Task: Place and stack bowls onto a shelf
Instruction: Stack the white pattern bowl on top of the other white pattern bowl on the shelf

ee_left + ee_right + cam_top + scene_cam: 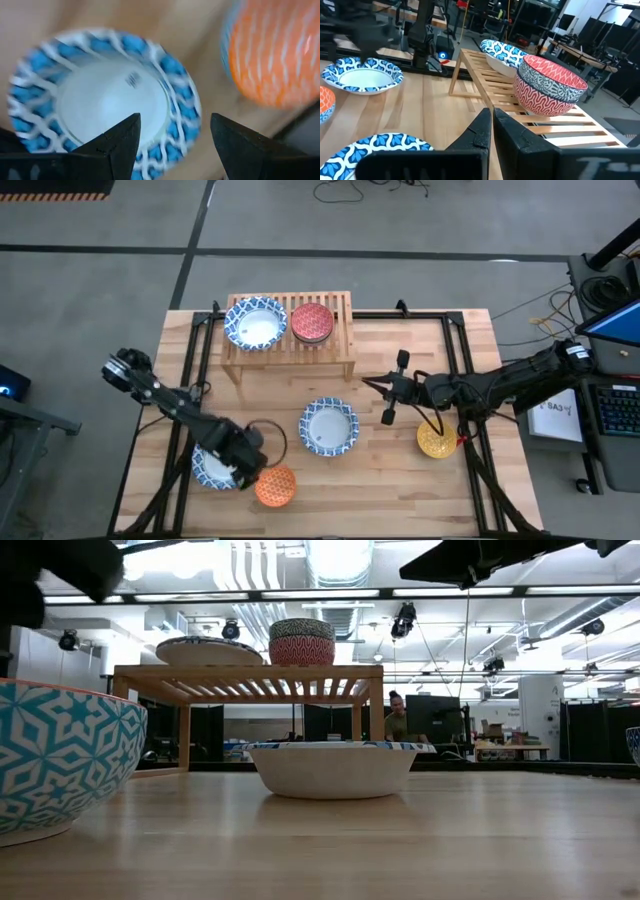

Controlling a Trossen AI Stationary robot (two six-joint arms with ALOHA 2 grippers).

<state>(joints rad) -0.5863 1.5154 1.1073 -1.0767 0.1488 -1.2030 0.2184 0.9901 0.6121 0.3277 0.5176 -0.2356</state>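
Observation:
The light-wood shelf (290, 348) stands at the table's far side. It carries a wide blue-patterned bowl (255, 323) and a stack of two small red bowls (311, 322). Another wide blue bowl (329, 427) rests on the table's middle, a small yellow bowl (437, 440) to its right. At the near left lie a third wide blue bowl (100, 100) and a small orange bowl (276, 485). My left gripper (175, 120) is open and points down over that bowl's rim on the orange bowl's side; no touch shows. My right gripper (491, 117) is shut and empty, right of centre (368, 383).
Black frame rails (465, 370) run along the table's left and right sides. In the low view the orange bowl's teal outer wall (60, 760) fills the left. Bare wood lies between the shelf and the middle bowl. A person (397, 720) shows in the room behind the table.

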